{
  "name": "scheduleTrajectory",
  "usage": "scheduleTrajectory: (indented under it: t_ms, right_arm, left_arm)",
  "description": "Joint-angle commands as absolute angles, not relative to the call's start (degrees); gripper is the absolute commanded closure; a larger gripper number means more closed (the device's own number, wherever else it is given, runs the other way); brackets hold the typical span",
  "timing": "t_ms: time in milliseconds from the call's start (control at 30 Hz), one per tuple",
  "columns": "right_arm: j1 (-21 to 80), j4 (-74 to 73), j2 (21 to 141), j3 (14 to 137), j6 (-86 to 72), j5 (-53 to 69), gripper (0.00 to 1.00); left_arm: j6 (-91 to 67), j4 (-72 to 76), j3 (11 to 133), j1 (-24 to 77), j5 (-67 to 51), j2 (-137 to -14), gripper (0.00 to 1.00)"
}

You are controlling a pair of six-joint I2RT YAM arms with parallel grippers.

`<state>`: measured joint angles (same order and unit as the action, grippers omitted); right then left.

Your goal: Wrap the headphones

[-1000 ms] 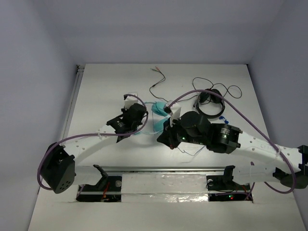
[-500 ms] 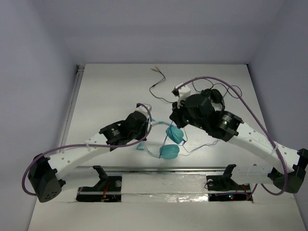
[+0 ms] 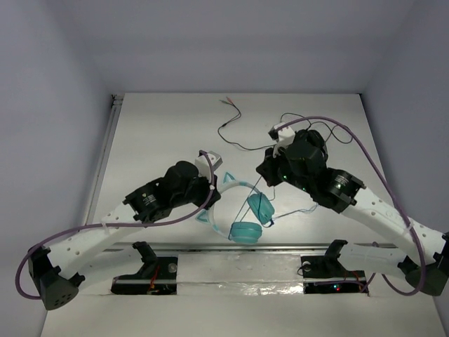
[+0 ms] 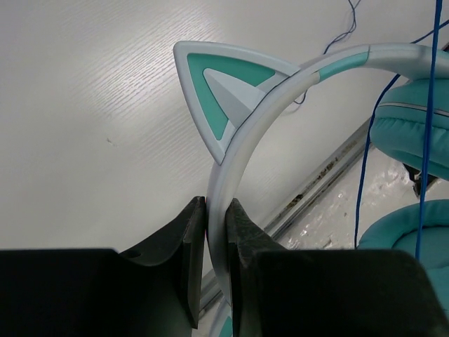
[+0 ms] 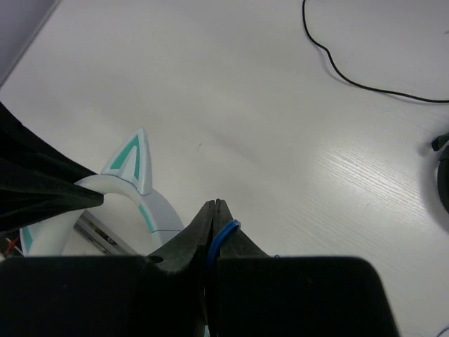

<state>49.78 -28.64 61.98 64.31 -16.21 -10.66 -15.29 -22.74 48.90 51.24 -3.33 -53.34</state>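
Note:
The teal headphones (image 3: 247,219) hang above the table near its front edge, ear cups low. My left gripper (image 3: 210,191) is shut on the pale headband (image 4: 242,151), just below a cat-ear point (image 4: 221,88). A teal ear cup (image 4: 414,133) shows at the right of the left wrist view. My right gripper (image 3: 270,177) is shut on the thin blue cable (image 5: 223,235), which runs down to the ear cups (image 3: 258,207). The headband and a cat-ear point (image 5: 133,163) also show in the right wrist view.
Black headphones (image 3: 312,140) with a black cable (image 3: 235,130) lie at the back right of the table. A metal rail (image 3: 238,246) runs along the front edge. A pale grey wall stands on the left.
My left gripper has carried the headphones toward the front edge and a little right. My right gripper has moved back and right, drawing the blue cable up from the ear cups.

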Motion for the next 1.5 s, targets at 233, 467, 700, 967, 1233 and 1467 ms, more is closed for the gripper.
scheduleTrajectory:
  t_ms: [233,467,700,967,1233,1467]
  right_arm:
    - [47.2,-12.1,52.2,51.6,-24.2,-6.0,1.0]
    - [47.2,-5.2,41.9,43.4,-30.8,-5.2,0.66]
    - [47.2,-1.1,39.0,36.0,-33.7,-1.2,0.54]
    - [47.2,6.7,40.7,29.9,-35.0,1.3,0.47]
    - [47.2,14.2,46.8,27.1,-34.1,-1.3,0.37]
    - [47.2,13.8,51.4,27.6,-34.1,-10.6,0.32]
  left_arm:
    - [-14.4,-12.7,50.9,48.9,-20.1,-49.0,1.0]
    - [-17.7,-9.4,53.2,45.9,-20.5,-48.3,1.0]
    - [-22.4,-4.8,54.7,39.7,-27.4,-49.7,1.0]
    - [-25.1,-4.9,59.9,35.6,-29.5,-51.9,1.0]
    - [-27.3,-5.6,64.6,35.1,-29.9,-54.4,1.0]
    - [-26.1,-9.3,69.6,35.1,-27.9,-56.3,1.0]
